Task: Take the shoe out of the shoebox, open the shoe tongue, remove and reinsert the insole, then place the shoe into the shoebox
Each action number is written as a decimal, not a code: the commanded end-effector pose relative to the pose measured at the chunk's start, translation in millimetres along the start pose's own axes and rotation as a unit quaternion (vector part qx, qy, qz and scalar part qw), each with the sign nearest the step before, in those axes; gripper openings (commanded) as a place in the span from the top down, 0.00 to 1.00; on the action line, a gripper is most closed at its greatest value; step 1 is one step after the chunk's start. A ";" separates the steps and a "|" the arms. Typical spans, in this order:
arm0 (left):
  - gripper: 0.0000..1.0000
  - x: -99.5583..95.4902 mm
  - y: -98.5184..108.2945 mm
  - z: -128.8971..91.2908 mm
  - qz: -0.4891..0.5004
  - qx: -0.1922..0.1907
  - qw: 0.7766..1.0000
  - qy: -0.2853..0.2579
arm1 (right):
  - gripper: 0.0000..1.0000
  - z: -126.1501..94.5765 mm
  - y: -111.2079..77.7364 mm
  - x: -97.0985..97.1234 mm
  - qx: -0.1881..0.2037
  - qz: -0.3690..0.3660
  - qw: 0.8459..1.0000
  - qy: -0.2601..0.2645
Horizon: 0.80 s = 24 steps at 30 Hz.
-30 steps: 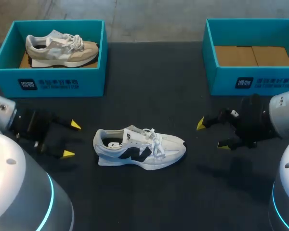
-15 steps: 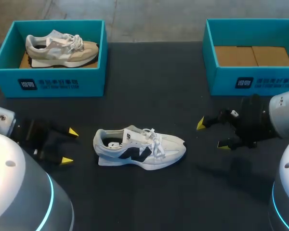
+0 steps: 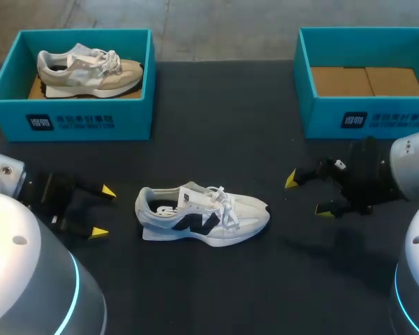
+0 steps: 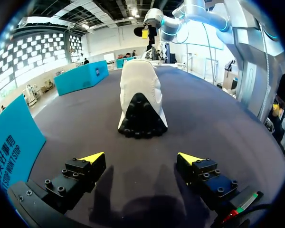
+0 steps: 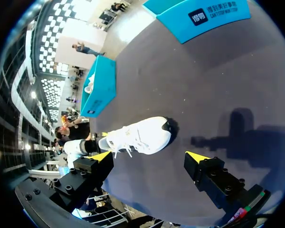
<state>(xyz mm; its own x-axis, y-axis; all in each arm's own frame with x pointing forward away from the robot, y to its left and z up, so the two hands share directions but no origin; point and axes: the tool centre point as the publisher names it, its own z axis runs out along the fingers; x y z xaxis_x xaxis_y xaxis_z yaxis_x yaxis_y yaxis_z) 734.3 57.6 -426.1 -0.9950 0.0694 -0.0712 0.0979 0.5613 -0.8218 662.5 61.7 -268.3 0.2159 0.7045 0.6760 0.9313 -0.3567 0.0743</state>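
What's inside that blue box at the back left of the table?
A beige and white sneaker lies in the left shoebox, toe pointing toward the other box. Brown cardboard shows beside its heel; the floor under the shoe is hidden.

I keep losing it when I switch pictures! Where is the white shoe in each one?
Head view: white shoe lies on the table between left pincer and right pincer.
Left wrist view: straight ahead of the left pincer, heel toward it.
Right wrist view: ahead of the right pincer, laces showing.
Shared landmark: the blue box holding the beige shoe.
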 end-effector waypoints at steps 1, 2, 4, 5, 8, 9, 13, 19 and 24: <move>0.00 0.5 0.0 0.3 0.000 -0.001 1.000 -0.001 | 0.00 -0.2 -1.6 1.2 -0.001 0.001 1.000 -0.002; 0.00 0.5 0.0 0.3 0.000 -0.001 1.000 -0.001 | 0.00 -0.2 -1.6 1.2 -0.001 0.001 1.000 -0.002; 0.00 0.5 0.0 0.3 0.000 -0.001 1.000 -0.001 | 0.00 -0.2 -1.6 1.2 -0.001 0.001 1.000 -0.002; 0.00 0.5 0.0 0.3 0.000 -0.001 1.000 -0.001 | 0.00 -0.2 -1.6 1.2 -0.001 0.001 1.000 -0.002; 0.00 0.5 0.0 0.3 0.000 -0.001 1.000 -0.001 | 0.00 -0.2 -1.6 1.2 -0.001 0.001 1.000 -0.002; 0.00 0.5 0.0 0.3 0.000 -0.001 1.000 -0.001 | 0.00 -0.2 -1.6 1.2 -0.001 0.001 1.000 -0.002; 0.00 0.5 0.0 0.3 0.000 -0.001 1.000 -0.001 | 0.00 -0.2 -1.6 1.2 -0.001 0.001 1.000 -0.002; 0.00 0.5 0.0 0.3 0.000 -0.001 1.000 -0.001 | 0.00 -0.2 -1.6 1.2 -0.001 0.001 1.000 -0.002; 0.00 2.0 -4.1 1.6 -0.010 0.035 0.999 0.000 | 0.00 -0.2 -1.6 1.2 -0.001 0.001 1.000 -0.002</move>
<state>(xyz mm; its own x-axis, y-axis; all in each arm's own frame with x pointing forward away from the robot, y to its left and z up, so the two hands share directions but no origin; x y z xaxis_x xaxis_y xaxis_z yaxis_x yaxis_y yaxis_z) 734.3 53.1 -420.7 -0.9964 0.0600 -0.0598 0.0826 0.5310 -0.8433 662.5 61.7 -268.3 0.2158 0.7046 0.6760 0.9313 -0.3567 0.0744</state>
